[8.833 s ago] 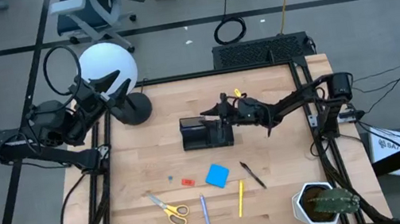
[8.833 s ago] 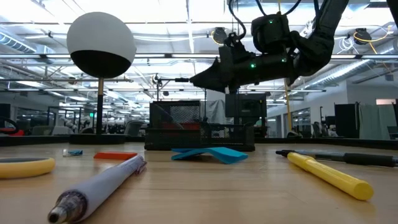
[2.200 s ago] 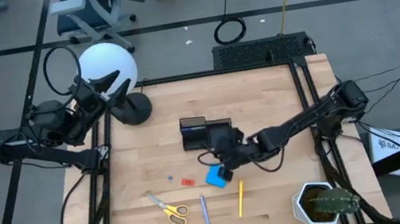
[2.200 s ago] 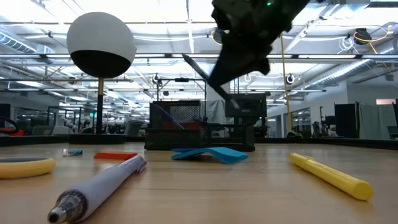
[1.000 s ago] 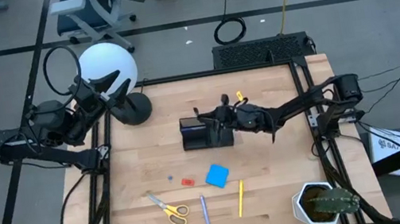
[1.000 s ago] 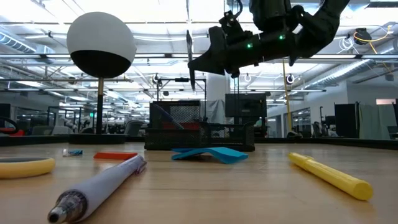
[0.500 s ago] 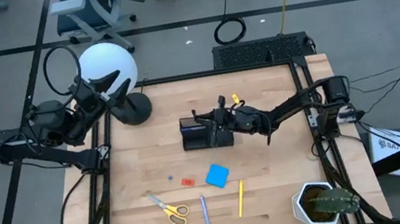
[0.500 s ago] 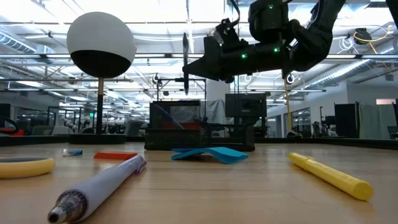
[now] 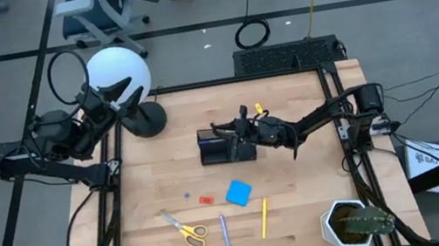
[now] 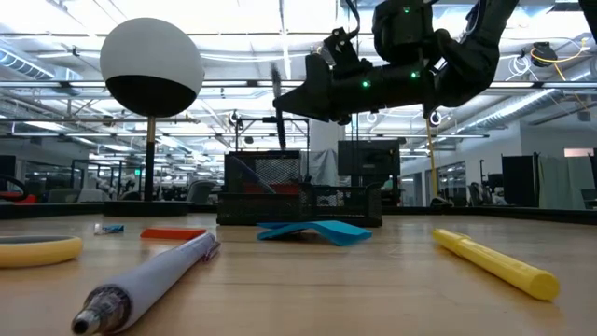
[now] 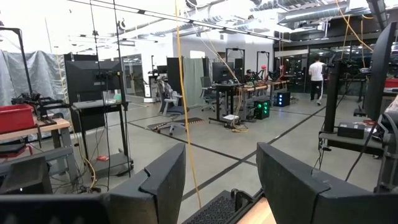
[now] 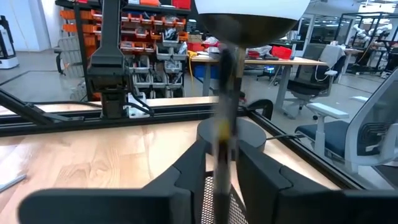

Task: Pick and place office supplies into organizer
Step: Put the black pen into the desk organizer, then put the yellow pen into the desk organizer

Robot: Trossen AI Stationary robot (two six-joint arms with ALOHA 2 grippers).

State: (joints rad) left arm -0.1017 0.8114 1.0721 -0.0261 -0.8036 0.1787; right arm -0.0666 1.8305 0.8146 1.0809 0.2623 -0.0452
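One pen (image 10: 278,126) upright, low and right wrist views, organizer (image 10: 298,189) below

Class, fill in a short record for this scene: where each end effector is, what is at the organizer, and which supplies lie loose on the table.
Right end effector: above the organizer
Pen at organizer: dark pen, roughly upright between the right end effector's fingertips, blurred
Left end effector: open, off to the side by the lamp
Loose on table: scissors, blue pad, red piece, blue pin, blue pen, yellow pen
Not a supply: potted cactus
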